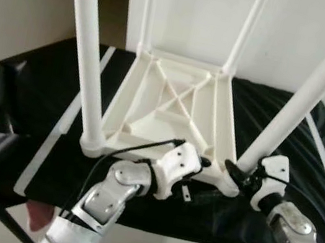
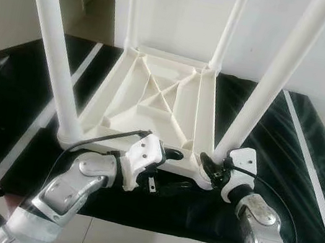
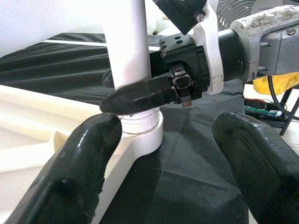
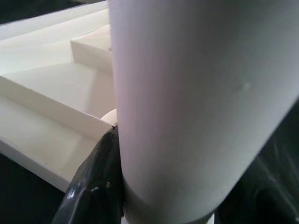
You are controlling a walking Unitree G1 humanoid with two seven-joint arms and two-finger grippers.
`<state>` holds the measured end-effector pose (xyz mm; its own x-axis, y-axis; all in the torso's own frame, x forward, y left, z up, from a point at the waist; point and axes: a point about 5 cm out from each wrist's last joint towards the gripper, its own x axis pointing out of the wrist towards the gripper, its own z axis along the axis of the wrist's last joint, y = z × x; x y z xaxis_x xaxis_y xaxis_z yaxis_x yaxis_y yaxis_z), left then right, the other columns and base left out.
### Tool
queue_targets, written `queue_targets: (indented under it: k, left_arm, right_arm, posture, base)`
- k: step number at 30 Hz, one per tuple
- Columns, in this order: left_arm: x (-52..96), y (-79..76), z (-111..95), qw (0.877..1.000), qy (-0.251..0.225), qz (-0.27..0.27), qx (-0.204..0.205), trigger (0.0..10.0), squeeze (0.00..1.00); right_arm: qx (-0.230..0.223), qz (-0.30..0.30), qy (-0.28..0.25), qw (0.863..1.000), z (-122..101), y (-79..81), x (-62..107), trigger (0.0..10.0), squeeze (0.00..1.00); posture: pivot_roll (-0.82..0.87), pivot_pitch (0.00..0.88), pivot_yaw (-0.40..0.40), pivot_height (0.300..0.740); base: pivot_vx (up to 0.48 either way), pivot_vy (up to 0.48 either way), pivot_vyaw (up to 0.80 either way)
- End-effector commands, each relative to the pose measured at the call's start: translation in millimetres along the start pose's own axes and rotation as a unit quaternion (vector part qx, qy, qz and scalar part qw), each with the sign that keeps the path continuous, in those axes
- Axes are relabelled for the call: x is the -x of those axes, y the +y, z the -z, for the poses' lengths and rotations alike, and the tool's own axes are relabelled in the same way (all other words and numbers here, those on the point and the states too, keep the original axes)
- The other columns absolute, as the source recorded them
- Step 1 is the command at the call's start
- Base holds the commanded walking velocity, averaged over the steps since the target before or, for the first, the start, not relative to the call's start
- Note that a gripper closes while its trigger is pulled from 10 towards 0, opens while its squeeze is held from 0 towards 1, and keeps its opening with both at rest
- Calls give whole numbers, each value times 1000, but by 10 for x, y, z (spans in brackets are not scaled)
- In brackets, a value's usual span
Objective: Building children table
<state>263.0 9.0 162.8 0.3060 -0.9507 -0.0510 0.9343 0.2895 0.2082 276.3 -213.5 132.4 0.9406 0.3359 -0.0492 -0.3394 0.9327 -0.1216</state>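
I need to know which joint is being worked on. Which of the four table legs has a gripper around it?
The near right leg: the right gripper grips its base; the other three stand free.

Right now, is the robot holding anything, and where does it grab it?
Yes. The right hand grips a table leg at its bottom end, just above the socket. The left hand is open beside it, holding nothing.

The upturned tabletop (image 1: 174,108) lies on the sheet (image 1: 27,104) — four legs (image 1: 88,58) upright at its corners.
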Motion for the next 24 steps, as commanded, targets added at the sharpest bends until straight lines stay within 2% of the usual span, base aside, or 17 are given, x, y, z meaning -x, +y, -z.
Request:
queue_targets:
  k: [1,6,10,13,14,15,17,19,20,22,24]
  left_arm:
    - [-26,13,20,1000,5,-29,-5,10000,0]
    - [-21,-10,30,1000,5,-28,-4,10000,0]
    - [-20,-15,33,1000,5,-28,-5,10000,0]
    - [-28,-20,35,1000,4,-26,-3,10000,0]
    - [-28,-20,35,1000,4,-26,-3,10000,0]
    - [-33,-27,35,1000,4,-24,-2,10000,0]
    - [-33,-27,35,1000,4,-24,-2,10000,0]
    - [-34,-42,55,1000,7,-17,-3,10000,0]
    - [-34,-42,55,1000,7,-17,-3,10000,0]
    - [-23,-43,76,1000,11,-14,-2,10000,0]
    - [-20,-39,80,1000,12,-14,-1,10000,0]
  right_arm:
    - [-18,43,0,999,13,56,29,10000,0]
    - [-33,101,1,994,44,168,34,10000,0]
    - [-39,110,2,993,56,187,40,10000,0]
    - [-69,174,15,982,121,229,77,10000,0]
    - [-69,174,15,982,121,229,77,10000,0]
    - [-75,212,18,974,140,240,94,10000,0]
    - [-75,212,18,974,140,240,94,10000,0]
    - [-97,284,23,954,169,300,121,10000,0]
    - [-97,284,23,954,169,300,121,10000,0]
    - [-113,329,28,937,174,403,120,10000,0]
    - [-120,339,29,933,169,451,107,10000,0]
  posture:
    - [-26,0,-53,740]
    - [-24,0,-55,740]
    - [-25,0,-53,740]
    - [-31,0,-49,740]
    - [-31,0,-49,740]
    - [-32,0,-50,740]
    - [-32,0,-50,740]
    - [-34,0,-48,740]
    - [-34,0,-48,740]
    - [-38,0,-39,740]
    - [-39,0,-38,740]
  base:
    - [0,0,0]
    - [0,0,0]
    - [0,0,0]
    - [0,0,0]
    - [0,0,0]
    - [0,0,0]
    - [0,0,0]
    - [0,0,0]
    - [0,0,0]
    - [0,0,0]
    - [0,0,0]
